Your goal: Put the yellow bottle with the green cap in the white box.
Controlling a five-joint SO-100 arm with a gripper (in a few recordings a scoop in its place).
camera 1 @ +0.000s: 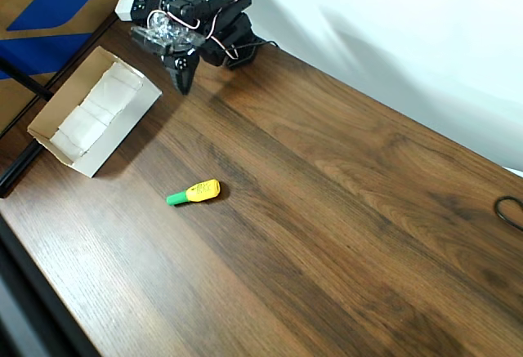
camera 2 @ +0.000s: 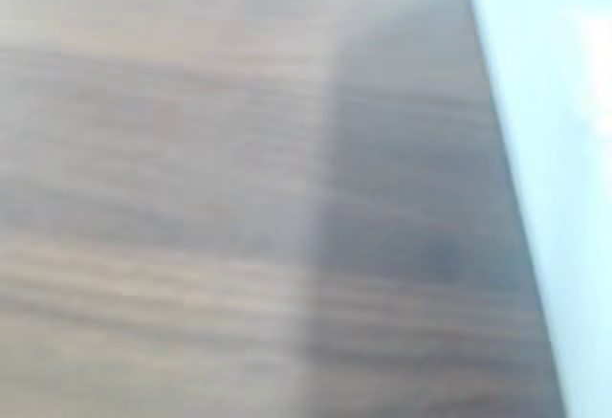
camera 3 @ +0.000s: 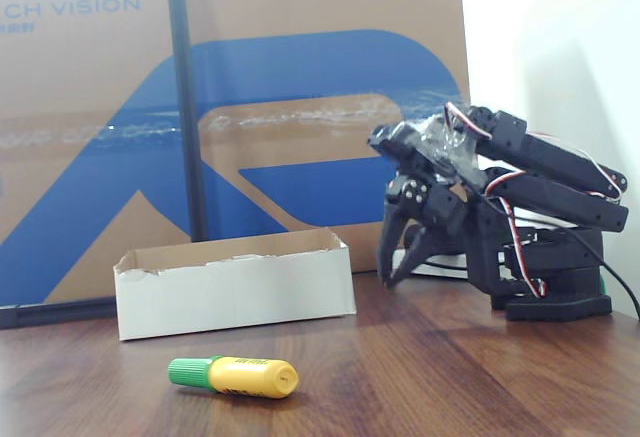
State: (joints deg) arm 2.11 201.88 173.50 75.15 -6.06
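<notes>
gripper point(camera 3: 398, 269) hanging by box point(camera 1: 49, 128), jaws nearly closed, holding nothing | bottle point(camera 1: 194, 192) lying on table point(camera 1: 343, 226), well apart

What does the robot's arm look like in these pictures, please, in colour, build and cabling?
The black plastic arm is built of blocky segments on a black base. Thin red-and-white wires loop along it, and crinkled clear plastic film wraps its wrist. The gripper has two dark, tapered, pointed fingers.

Bright, even light — blurred wrist view
</notes>
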